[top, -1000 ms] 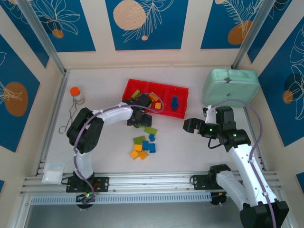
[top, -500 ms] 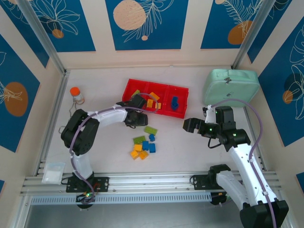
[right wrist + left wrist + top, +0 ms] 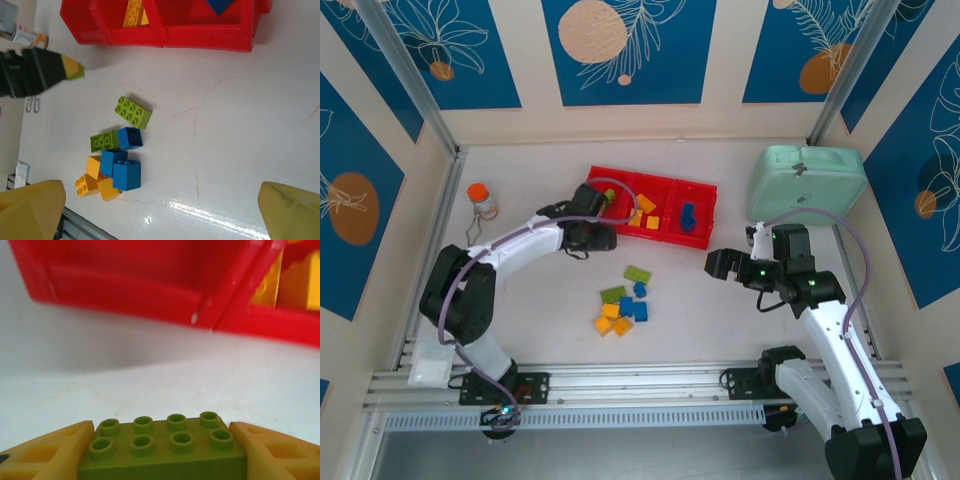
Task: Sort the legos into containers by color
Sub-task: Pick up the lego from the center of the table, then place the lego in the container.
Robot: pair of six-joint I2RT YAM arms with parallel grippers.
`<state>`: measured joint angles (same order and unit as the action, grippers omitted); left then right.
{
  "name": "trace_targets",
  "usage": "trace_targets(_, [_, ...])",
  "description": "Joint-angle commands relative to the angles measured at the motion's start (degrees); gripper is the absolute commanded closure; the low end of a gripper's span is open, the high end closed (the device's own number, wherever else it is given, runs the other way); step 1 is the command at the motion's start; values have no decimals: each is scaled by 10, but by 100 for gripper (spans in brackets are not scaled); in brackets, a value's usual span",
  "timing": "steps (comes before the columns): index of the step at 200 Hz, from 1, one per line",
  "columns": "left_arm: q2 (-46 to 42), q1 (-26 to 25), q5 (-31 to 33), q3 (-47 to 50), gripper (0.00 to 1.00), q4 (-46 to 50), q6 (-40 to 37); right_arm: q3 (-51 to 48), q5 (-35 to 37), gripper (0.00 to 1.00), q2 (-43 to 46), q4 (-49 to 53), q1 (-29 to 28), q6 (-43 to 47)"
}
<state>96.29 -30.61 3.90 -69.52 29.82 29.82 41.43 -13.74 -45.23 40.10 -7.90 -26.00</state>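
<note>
The green brick (image 3: 162,450) ran off the left wrist view's bottom edge, as did the yellow fingers (image 3: 45,455) flanking it. Behind, the red tray (image 3: 125,295) was blurred, its far side cut off above.

Green lego (image 3: 162,447) held beside red tray (image 3: 200,37); loose legos (image 3: 623,308) clustered nearby.

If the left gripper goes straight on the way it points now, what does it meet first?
Probably the near wall of the red tray, at its left compartment. The left gripper holds a green brick, and bare table lies before that wall. Depth is unclear, so it might pass over the rim.
</note>
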Motion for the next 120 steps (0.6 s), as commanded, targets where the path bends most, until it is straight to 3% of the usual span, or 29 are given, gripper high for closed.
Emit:
trace_targets(1, [4, 24, 14, -65, 46, 48, -50, -6, -3, 1, 2, -3, -2, -5])
trace_targets(52, [90, 39, 29, -252, 45, 133, -84, -5, 0, 1, 8, -1, -2, -5])
trace_targets(120, [204, 44, 66, -372, 43, 193, -110, -5, 1, 1, 6, -1, -2, -4])
